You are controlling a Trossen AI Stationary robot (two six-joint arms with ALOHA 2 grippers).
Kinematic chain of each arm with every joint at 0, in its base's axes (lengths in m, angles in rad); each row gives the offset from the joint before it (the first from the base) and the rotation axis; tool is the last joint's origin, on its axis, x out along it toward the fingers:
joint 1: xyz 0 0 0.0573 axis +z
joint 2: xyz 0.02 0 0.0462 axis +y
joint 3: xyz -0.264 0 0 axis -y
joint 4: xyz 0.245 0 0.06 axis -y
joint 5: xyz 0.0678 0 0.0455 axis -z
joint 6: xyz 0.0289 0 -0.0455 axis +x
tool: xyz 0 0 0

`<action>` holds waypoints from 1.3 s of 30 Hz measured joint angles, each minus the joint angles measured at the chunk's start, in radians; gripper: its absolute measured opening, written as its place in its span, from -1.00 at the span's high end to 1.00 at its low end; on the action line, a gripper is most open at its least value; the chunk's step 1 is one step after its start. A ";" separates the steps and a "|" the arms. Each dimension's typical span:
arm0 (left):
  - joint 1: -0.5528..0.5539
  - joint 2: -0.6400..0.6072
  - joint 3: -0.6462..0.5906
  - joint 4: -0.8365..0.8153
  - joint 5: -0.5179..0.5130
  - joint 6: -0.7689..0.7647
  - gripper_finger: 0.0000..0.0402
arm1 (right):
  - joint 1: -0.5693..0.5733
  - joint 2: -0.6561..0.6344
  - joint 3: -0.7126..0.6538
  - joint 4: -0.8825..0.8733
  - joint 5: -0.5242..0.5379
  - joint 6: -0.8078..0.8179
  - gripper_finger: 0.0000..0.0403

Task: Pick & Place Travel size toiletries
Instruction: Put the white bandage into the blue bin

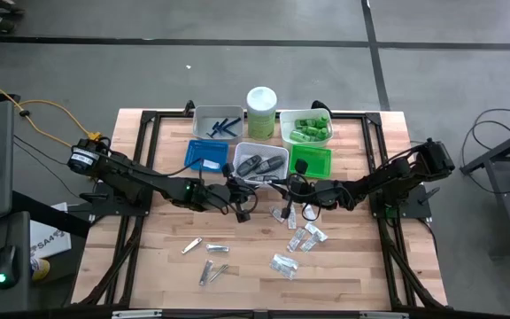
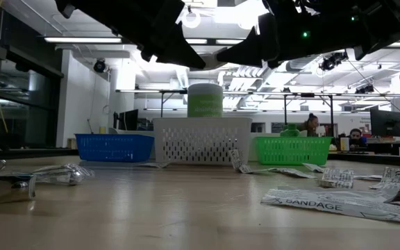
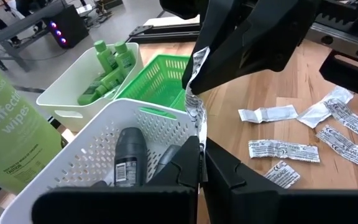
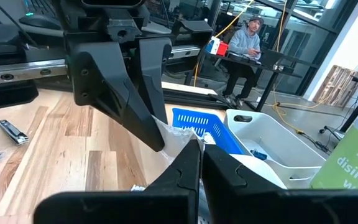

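1. the left end effector [image 3: 201, 148] is clenched on one end of a shiny packet [image 3: 197, 109].
2. the right end effector [image 4: 201, 149] is clenched on the other end of the same shiny packet, so both arms hold it between them.
3. the shiny packet is up in the air over the middle of the worktop [image 1: 149, 257], just beside the near edge of the white basket [image 1: 240, 152].
4. the two arms meet there: the left arm comes in from the left and the right arm from the right.
5. dark grey oval cases [image 1: 260, 164] lie inside the white basket.
6. a blue tray [image 1: 204, 156] sits just left of the white basket, and a green basket [image 1: 312, 160] sits just right of it.
7. farther back, a pale tray [image 1: 204, 116] holds thin blue razors [image 1: 227, 126].
8. a tall green wipes canister [image 1: 261, 108] with a white lid stands at the far side, between that tray and a white tub [image 1: 283, 119].
9. green tubes [image 1: 309, 129] fill the white tub.
10. more packets [image 1: 301, 236] lie on the worktop nearer than the right end effector; some say "bandage".
11. silver clippers [image 1: 209, 270] lie on the near left part of the worktop.
12. a person [image 4: 244, 42] sits at a desk in the room far behind.
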 joint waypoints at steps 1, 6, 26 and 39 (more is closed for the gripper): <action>0.000 0.000 0.000 -0.004 -0.001 0.000 0.98 | 0.001 0.000 0.000 -0.001 0.000 0.001 0.95; 0.000 0.000 0.000 -0.038 -0.023 0.000 0.99 | 0.001 -0.001 0.000 0.000 0.001 0.049 0.63; 0.087 -0.109 0.000 -0.734 -0.278 -0.440 1.00 | 0.031 -0.142 0.000 -0.209 0.166 0.086 -0.34; 0.322 -0.099 0.000 -0.963 -0.041 -0.538 1.00 | 0.036 -0.148 0.000 -0.265 0.166 0.121 -0.34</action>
